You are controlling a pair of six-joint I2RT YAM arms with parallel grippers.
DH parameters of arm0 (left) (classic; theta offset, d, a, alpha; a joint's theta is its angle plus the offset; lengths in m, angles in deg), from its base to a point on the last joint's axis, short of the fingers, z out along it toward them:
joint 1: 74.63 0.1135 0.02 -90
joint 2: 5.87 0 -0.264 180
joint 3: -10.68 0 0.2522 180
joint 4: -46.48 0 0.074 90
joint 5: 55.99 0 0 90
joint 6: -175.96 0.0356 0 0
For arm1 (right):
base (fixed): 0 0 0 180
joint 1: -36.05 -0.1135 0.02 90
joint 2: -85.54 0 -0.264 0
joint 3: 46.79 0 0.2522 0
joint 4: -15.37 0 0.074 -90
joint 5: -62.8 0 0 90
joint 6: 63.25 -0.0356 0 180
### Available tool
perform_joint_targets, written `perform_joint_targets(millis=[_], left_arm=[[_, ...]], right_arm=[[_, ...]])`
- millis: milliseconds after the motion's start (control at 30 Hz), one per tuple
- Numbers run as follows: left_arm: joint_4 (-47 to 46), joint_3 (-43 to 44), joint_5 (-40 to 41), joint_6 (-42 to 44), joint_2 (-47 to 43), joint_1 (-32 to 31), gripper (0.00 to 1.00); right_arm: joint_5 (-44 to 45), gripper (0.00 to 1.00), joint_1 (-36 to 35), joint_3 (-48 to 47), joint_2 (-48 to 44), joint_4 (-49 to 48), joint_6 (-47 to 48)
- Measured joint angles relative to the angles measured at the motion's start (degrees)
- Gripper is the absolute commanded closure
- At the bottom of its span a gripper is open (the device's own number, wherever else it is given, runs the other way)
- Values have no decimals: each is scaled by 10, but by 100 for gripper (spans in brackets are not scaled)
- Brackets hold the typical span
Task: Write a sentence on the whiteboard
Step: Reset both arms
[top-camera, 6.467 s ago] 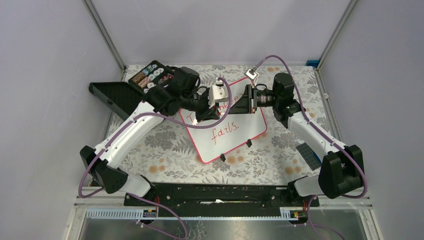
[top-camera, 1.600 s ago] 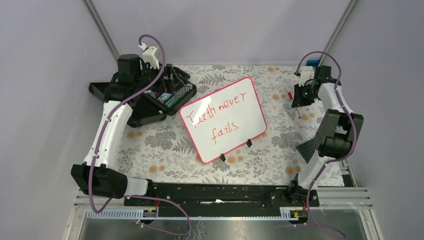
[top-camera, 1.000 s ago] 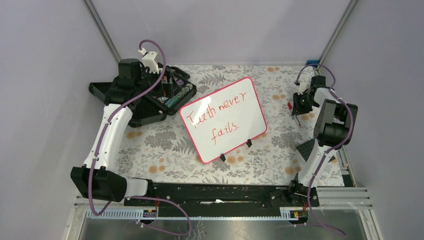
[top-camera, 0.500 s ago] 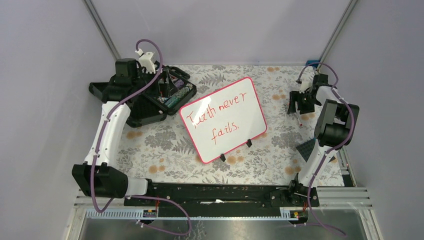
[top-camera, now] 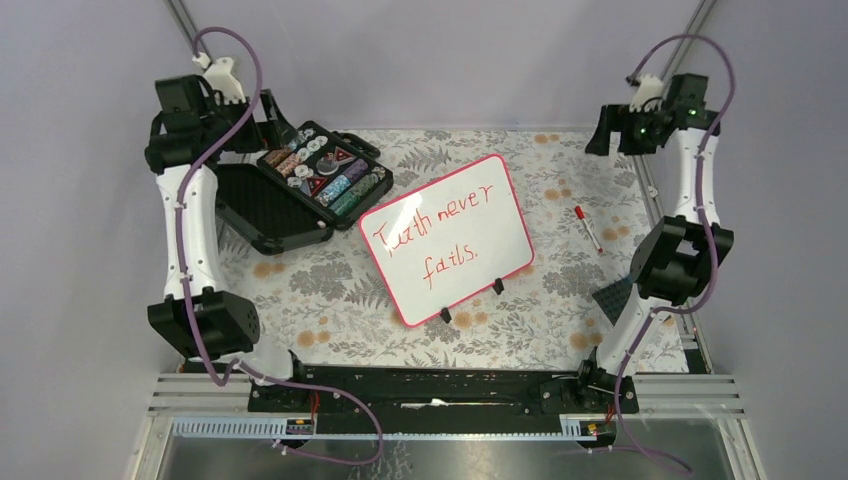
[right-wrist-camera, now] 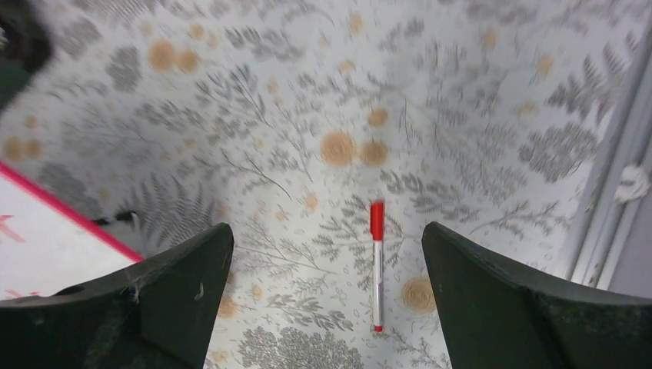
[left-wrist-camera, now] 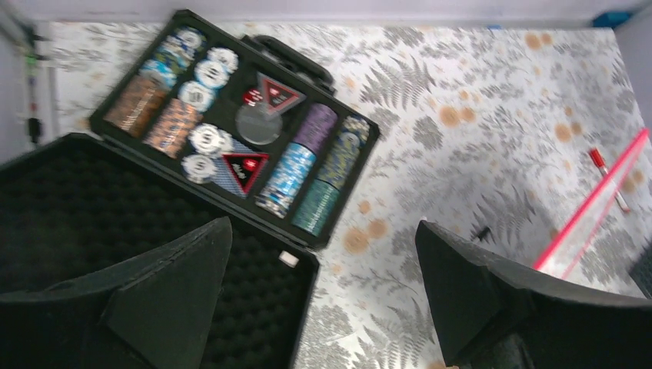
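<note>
The whiteboard (top-camera: pixel 505 245) stands tilted on its two black feet in the middle of the table, with "Truth never fails." written on it in red. A red-capped marker (top-camera: pixel 588 229) lies loose on the cloth to its right. In the right wrist view that marker (right-wrist-camera: pixel 376 265) lies below and between the open fingers, untouched, and a corner of the whiteboard (right-wrist-camera: pixel 46 238) shows at the left. My right gripper (top-camera: pixel 612 130) hangs high at the back right, open and empty. High at the back left, my left gripper (top-camera: pixel 262 118) is open and empty too.
An open black case (top-camera: pixel 320 175) of poker chips lies at the back left, its foam lid (top-camera: pixel 265 210) flat beside it. The case (left-wrist-camera: pixel 238 131) fills the left half of the left wrist view, under my left gripper (left-wrist-camera: pixel 323 225). A dark plate (top-camera: pixel 615 298) lies by the right arm.
My right gripper has opened, let go of the marker onto the cloth and risen to the back right. My left arm has lifted up and back from the case.
</note>
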Motion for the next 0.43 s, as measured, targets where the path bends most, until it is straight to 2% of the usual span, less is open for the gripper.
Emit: perform_joint_targets(millis=[267, 433], left_arm=[[14, 93, 6, 17, 56, 86, 1], [19, 122, 21, 23, 73, 111, 1]], right_arm=[[-93, 0, 48, -241, 3, 73, -31], [-119, 0, 93, -327, 9, 96, -36]])
